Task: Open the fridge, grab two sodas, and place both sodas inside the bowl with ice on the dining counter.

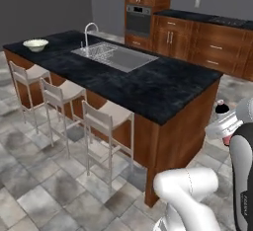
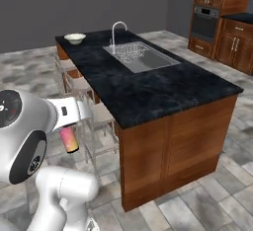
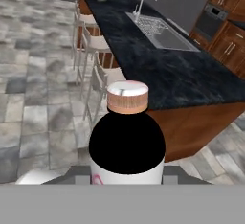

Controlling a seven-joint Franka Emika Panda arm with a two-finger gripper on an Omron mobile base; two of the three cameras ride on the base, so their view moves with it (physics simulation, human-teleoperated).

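Right base view: gripper (image 2: 70,126) grips soda (image 2: 69,139) beside dining counter (image 2: 148,89) edge.

The table (image 1: 148,84) top is bare over its near half, so open room is offered there above the black stone. Toward the far half, the middle is taken by the sink (image 1: 116,57), with the faucet (image 1: 89,33) standing upright at its left rim. The bowl (image 1: 35,44) is set at the far left corner, well apart from the sink, with bare stone between them. Along the left side, three stools (image 1: 106,121) are lined against the table, and low passage there is blocked. The tiled floor (image 1: 34,185) left of the stools is open. The right side faces the wall cabinets (image 1: 197,42) across a clear aisle.
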